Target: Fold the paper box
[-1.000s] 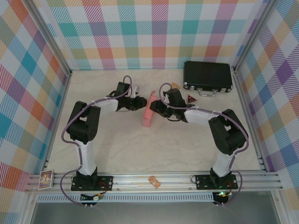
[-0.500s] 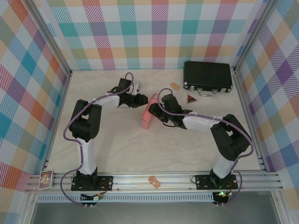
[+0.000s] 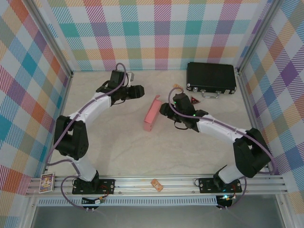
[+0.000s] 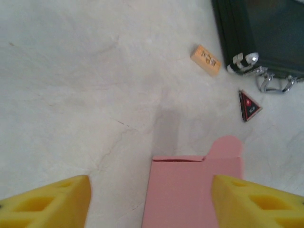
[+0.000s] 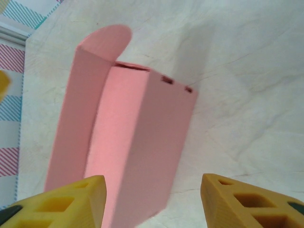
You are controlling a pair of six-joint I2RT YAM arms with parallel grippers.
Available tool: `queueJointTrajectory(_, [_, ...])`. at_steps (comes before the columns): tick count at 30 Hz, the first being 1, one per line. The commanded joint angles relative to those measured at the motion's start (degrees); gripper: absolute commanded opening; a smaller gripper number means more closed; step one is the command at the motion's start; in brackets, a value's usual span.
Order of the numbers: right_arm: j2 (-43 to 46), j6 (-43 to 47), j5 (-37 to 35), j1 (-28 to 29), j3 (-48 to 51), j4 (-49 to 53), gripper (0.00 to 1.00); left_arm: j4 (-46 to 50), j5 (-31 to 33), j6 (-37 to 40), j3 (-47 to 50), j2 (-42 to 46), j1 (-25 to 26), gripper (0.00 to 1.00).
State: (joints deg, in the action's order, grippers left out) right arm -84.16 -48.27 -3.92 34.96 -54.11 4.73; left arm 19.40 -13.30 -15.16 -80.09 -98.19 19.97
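Clearly, left tool (image 3: 139, 90) open, right tool (image 5: 153, 183) open

A: Is the whole paper box (image 4: 194, 190) visible at the left wrist?
B: No, the lower edge cuts it. The black case (image 4: 266, 33) is cut also, and the print on the orange tile (image 4: 205, 59) is too small.

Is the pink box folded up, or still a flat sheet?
Folded up: the paper box has solid sides, though a rounded end flap stands untucked.
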Motion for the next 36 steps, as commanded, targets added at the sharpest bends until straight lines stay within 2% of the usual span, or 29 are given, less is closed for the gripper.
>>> queueJointTrajectory(1, [3.57,6.16,-1.54,-2.25,2.45,5.39,0.56,8.09,5.67,3.20,-1.42,2.90,3.06,0.77])
queueJointTrajectory(3, [5.80,7.33,-1.19,-4.41,4.46,6.11,0.56,11.16,8.46,4.57,-2.33,3.86,5.61,0.85])
queueJointTrajectory(5, [7.94,8.06,-0.51,-6.40,6.27,6.61,0.56,14.31,10.19,4.61,-3.68,3.72,7.73,0.88])
queueJointTrajectory(12, [14.09,9.47,1.62,-12.32,11.30,8.09,0.57,21.43,18.29,6.48,-8.66,-1.84,14.37,0.93])
queueJointTrajectory(15, [15.69,9.28,2.25,-13.18,12.94,7.72,0.57,22.86,22.38,7.29,-11.01,-5.12,15.88,0.94])
queueJointTrajectory(19, [16.39,8.72,2.49,-13.90,14.12,7.35,0.57,24.64,24.54,9.17,-14.15,-9.28,17.69,0.95])
queueJointTrajectory(26, [16.22,8.54,3.22,-14.57,14.41,7.10,0.57,26.02,26.23,11.07,-17.27,-14.05,19.71,0.96])
queueJointTrajectory(36, [16.04,9.34,3.90,-15.58,14.37,7.23,0.57,27.62,27.62,13.64,-18.74,-16.94,20.31,0.86])
